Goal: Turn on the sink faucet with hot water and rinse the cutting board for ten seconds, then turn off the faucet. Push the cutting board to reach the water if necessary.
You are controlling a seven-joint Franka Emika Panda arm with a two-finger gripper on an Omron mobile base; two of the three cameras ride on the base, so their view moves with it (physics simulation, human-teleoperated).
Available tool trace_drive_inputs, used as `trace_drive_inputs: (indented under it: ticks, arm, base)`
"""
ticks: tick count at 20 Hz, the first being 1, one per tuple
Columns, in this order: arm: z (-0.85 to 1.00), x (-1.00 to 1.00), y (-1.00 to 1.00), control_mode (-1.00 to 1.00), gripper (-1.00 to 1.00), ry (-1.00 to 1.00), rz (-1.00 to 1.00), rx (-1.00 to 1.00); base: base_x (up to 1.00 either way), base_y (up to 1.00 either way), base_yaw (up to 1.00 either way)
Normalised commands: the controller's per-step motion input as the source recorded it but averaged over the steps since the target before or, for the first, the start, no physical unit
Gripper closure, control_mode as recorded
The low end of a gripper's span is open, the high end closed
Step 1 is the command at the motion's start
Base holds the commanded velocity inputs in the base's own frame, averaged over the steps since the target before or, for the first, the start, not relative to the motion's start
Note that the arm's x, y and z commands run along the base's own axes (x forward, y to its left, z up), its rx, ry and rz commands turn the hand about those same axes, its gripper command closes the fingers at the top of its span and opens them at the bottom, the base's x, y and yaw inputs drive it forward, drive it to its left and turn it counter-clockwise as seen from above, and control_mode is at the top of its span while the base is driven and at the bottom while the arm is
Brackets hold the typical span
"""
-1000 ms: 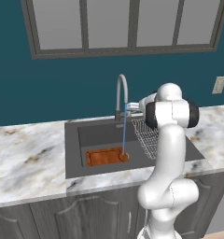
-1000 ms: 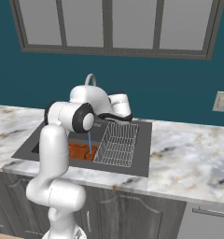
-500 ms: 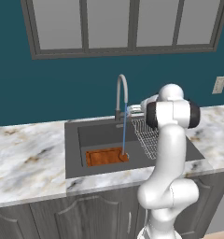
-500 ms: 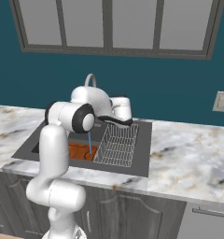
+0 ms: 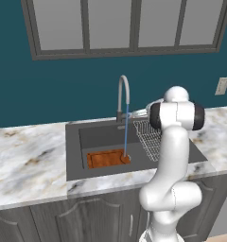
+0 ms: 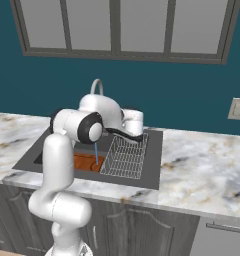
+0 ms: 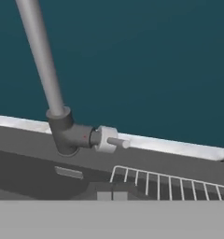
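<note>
One thin blue stream of water (image 5: 126, 132) drops from the faucet (image 5: 122, 97) onto the right end of the board (image 5: 107, 159), which lies flat on the floor of the sink (image 5: 73, 151), toward its front. So the rinse looks under way, and the step in hand is waiting it out, then shutting the tap.

The gripper (image 7: 112, 195) sits near the faucet base, its two tips pressed together with nothing between them. In the hand view the lever (image 7: 111, 140) sticks out sideways from the dark base, just above and apart from the tips, with the rack (image 7: 170, 184) off to one side.

To do this well, the arm should probably hold clear of the lever until the rinse time is up — a stray nudge would cut the flow early. The board already meets the stream, so pushing it seems unnecessary. When closing, a short, firm push on the lever's end with the closed tips should serve; the small lever could slip past them.

No brands, labels or readable writing appear — only a faint red dot on the base.
</note>
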Motion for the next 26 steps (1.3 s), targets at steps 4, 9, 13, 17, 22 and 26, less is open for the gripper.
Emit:
trace_drive_inputs:
  ticks: [4, 9, 13, 17, 22, 26]
  arm:
    - [-0.01, 0.01, -0.45, -1.00, 1.00, 0.00, 0.16, 0.01]
    - [0.00, 0.04, -0.44, -1.00, 1.00, 0.00, 0.15, 0.03]
    - [-0.02, 0.10, -0.44, -1.00, 1.00, -0.02, 0.15, 0.05]
    - [-0.02, 0.09, -0.44, -1.00, 1.00, -0.03, 0.15, 0.07]
    - [0.00, 0.14, -0.36, -1.00, 1.00, -0.02, 0.12, 0.08]
    - [0.00, 0.25, 0.00, -1.00, 1.00, 0.00, 0.03, 0.05]
  base:
    - [0.00, 0.00, 0.00]
    - [0.00, 0.00, 0.00]
    - [0.00, 0.00, 0.00]
    - [0.00, 0.00, 0.00]
    - [0.00, 0.00, 0.00]
    - [0.00, 0.00, 0.00]
